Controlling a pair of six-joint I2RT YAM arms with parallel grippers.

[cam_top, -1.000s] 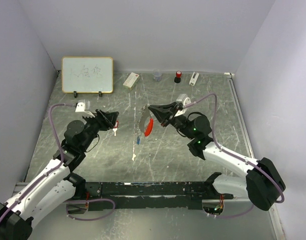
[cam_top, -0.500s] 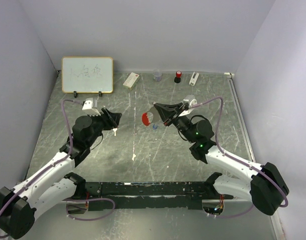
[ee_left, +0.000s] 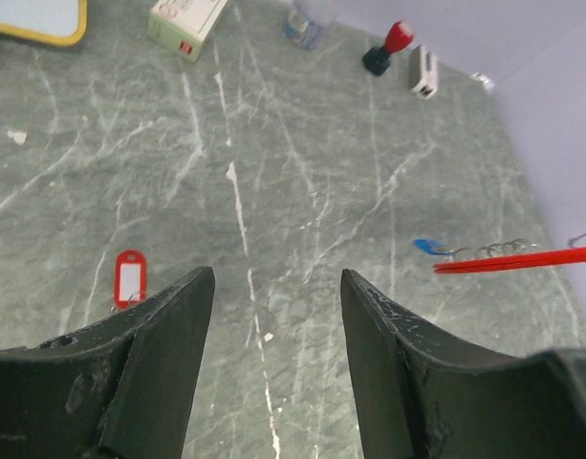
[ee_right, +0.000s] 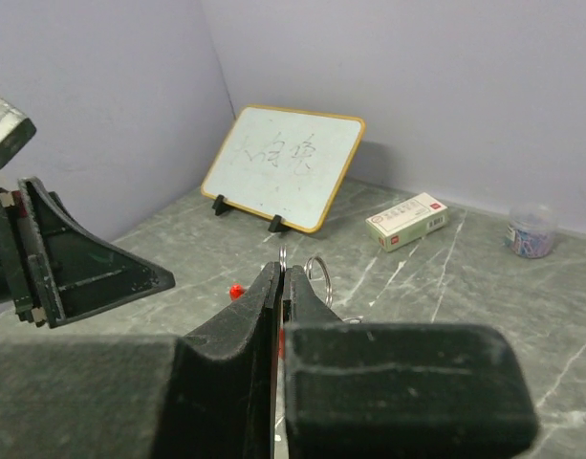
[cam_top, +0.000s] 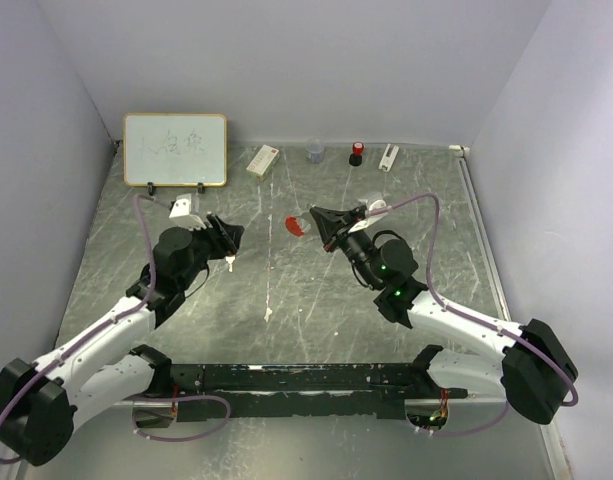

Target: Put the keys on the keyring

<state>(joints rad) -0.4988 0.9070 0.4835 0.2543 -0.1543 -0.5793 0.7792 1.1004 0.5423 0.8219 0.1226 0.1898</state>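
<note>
Top camera looked down on the whole table from above its near edge; both low wrist cameras faced rearward, sharing the white box.

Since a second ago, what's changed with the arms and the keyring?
The right fingers, shut on the keyring, tipped it up: it hung down toward the table and has swung up level beside them, and the blue key came up with it. Nothing was taken hold of or let go. The left fingers stayed open near the same spot, and the whiteboard has not moved.
</note>
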